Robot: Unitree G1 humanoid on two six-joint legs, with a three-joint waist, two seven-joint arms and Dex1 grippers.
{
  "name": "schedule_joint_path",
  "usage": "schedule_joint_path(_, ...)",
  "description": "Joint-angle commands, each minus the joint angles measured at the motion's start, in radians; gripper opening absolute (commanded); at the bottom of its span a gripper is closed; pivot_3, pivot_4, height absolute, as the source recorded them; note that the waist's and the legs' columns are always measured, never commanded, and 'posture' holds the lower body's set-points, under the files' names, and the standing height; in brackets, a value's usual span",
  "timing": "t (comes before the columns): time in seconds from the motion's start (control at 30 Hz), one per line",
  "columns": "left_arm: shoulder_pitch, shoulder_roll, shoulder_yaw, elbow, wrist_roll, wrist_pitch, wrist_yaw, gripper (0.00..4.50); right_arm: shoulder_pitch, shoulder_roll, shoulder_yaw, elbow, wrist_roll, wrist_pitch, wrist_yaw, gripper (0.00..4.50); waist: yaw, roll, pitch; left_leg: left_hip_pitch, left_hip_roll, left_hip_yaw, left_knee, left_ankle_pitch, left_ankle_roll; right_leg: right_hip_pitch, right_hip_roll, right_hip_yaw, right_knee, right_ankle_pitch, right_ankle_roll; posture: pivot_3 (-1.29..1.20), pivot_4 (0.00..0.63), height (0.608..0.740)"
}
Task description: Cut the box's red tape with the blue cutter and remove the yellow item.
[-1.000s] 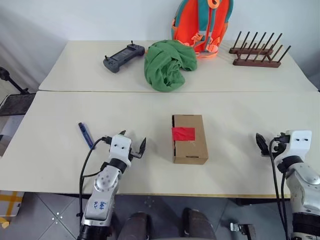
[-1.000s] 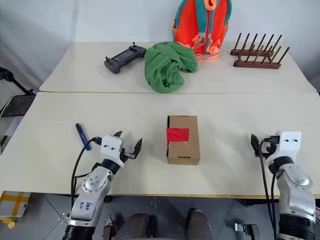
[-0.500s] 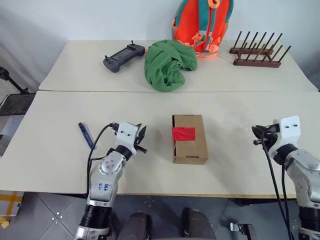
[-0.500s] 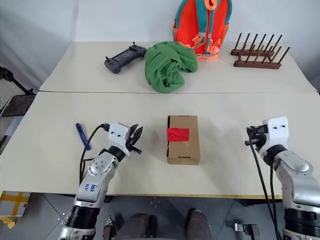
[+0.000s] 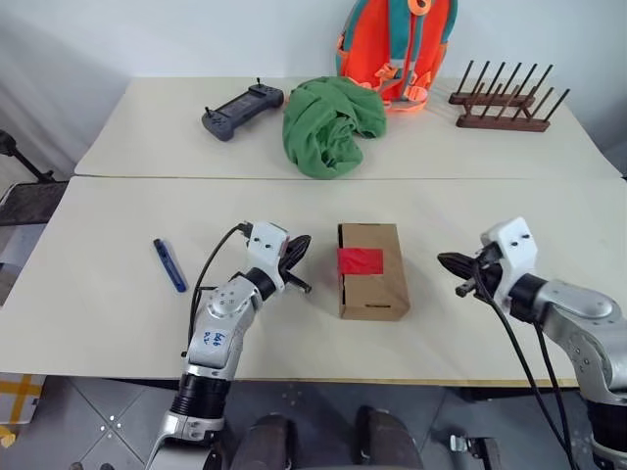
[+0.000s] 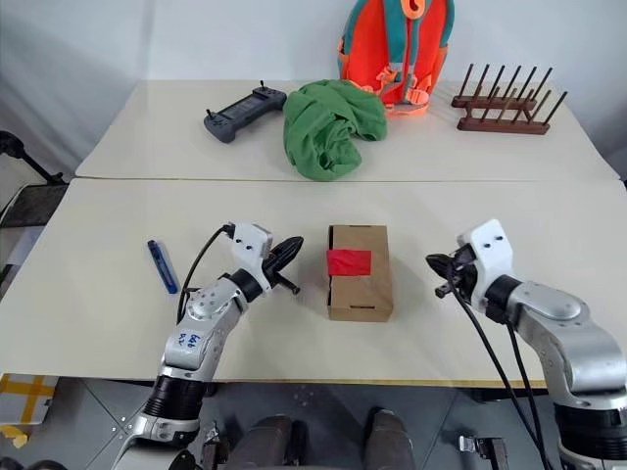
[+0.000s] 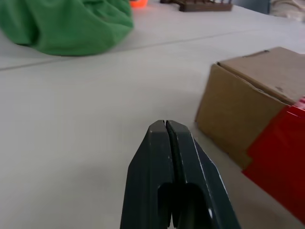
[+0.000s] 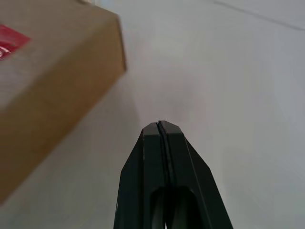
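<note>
**Both tools empty and closed at the carton; cutter not yet collected**

Head views: The small oblong brown cardboard box sits mid-counter, its square red tape patch intact across the flap seam. The slim blue pen-shaped cutter lies on the pale counter, well apart from the box on the robot's left. The left tool is just beside the box's left side, fingers pressed together, holding nothing. The right tool points at the box's right side, near but apart, likewise closed and empty.

Left wrist view: the closed fingers face the box wall, not touching.

Right wrist view: the fingers are shut, box corner close ahead.

Judgement: bracing the box looks feasible, but one tool must spread and fetch the cutter first. Grip it along the shaft, dark end forward.
</note>
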Motion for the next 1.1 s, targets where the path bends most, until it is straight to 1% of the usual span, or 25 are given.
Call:
schedule_joint_path(0.03,-0.064,-0.029,-0.020,0.053,-0.023,-0.035,-0.033,0.03,-0.023,-0.029,0.091,-0.057,0.025,0.031,0.086,0.00,0.003,0.000,0.000,0.000,0.000,0.000,0.000,0.000,0.000,0.000,0.000,0.000,0.000,0.000,0.000,0.00,0.150,0.740)
schedule_joint_path(0.2,-0.200,-0.078,-0.045,0.224,-0.033,-0.098,-0.110,0.03,-0.012,-0.082,0.120,-0.151,0.088,0.089,0.169,0.00,0.022,-0.001,0.001,-0.002,-0.006,-0.001,0.001,0.000,0.000,0.000,0.000,-0.001,-0.002,0.000,0.001,0.00,0.150,0.740)
schedule_joint_path(0.37,-0.350,-0.138,-0.022,0.430,-0.036,-0.186,-0.135,0.03,-0.046,-0.074,0.122,-0.194,0.110,0.131,0.155,0.00,0.028,-0.003,0.001,-0.002,-0.007,-0.001,0.001,0.000,0.001,0.001,0.000,0.000,-0.003,0.001,0.002,0.00,0.150,0.740)
schedule_joint_path(0.47,-0.408,-0.138,0.002,0.533,-0.022,-0.243,-0.146,0.03,-0.053,-0.102,0.083,-0.219,0.120,0.171,0.152,0.00,0.028,-0.003,0.001,-0.002,-0.007,-0.001,0.001,0.000,0.001,0.001,0.000,-0.001,-0.003,0.001,0.003,0.00,0.150,0.740)
schedule_joint_path(0.57,-0.436,-0.113,0.030,0.588,-0.022,-0.274,-0.147,0.03,-0.039,-0.172,0.048,-0.231,0.101,0.193,0.164,0.00,0.028,-0.003,0.001,-0.003,-0.007,-0.001,0.001,0.000,0.001,0.000,0.000,-0.001,-0.003,0.002,0.003,0.00,0.150,0.740)
schedule_joint_path(0.63,-0.426,-0.072,0.053,0.578,-0.025,-0.273,-0.149,0.03,-0.009,-0.235,-0.006,-0.249,0.099,0.186,0.192,0.00,0.028,-0.003,0.002,-0.003,-0.007,-0.001,0.001,-0.001,0.001,0.000,0.000,-0.001,-0.004,0.002,0.003,0.00,0.150,0.740)
schedule_joint_path(0.7,-0.410,-0.039,0.067,0.553,-0.028,-0.263,-0.145,0.03,-0.007,-0.269,-0.044,-0.243,0.096,0.178,0.197,0.00,0.027,-0.005,0.003,-0.003,-0.007,-0.001,0.001,-0.001,0.001,0.000,0.000,-0.001,-0.004,0.002,0.003,0.00,0.150,0.740)
schedule_joint_path(0.87,-0.321,0.065,0.095,0.400,-0.054,-0.136,-0.163,0.03,-0.084,-0.324,-0.077,-0.151,0.071,0.155,0.198,0.00,0.009,-0.005,0.003,-0.002,-0.006,-0.001,0.001,-0.001,0.001,0.000,0.000,-0.001,-0.002,0.002,0.003,0.00,0.150,0.740)
schedule_joint_path(0.97,-0.270,0.104,0.096,0.295,-0.084,-0.023,-0.185,0.03,-0.143,-0.324,-0.049,-0.073,0.046,0.107,0.205,0.00,0.004,-0.005,0.003,-0.002,-0.006,-0.001,0.001,-0.001,0.001,0.000,-0.001,-0.001,-0.002,0.002,0.003,0.00,0.150,0.740)
schedule_joint_path(1.0,-0.245,0.123,0.089,0.241,-0.104,0.036,-0.208,0.03,-0.177,-0.323,-0.021,-0.021,0.018,0.073,0.210,0.00,0.005,-0.006,0.003,-0.002,-0.006,-0.001,0.001,-0.001,0.001,0.000,-0.001,-0.001,-0.002,0.002,0.003,0.00,0.150,0.740)
schedule_joint_path(1.1,-0.147,0.215,0.043,0.036,-0.201,0.306,-0.311,0.03,-0.318,-0.297,0.121,0.208,-0.123,-0.078,0.219,0.00,-0.002,-0.006,0.003,-0.002,-0.007,-0.001,0.002,-0.001,0.001,0.000,-0.001,0.000,-0.002,0.002,0.004,0.00,0.150,0.740)
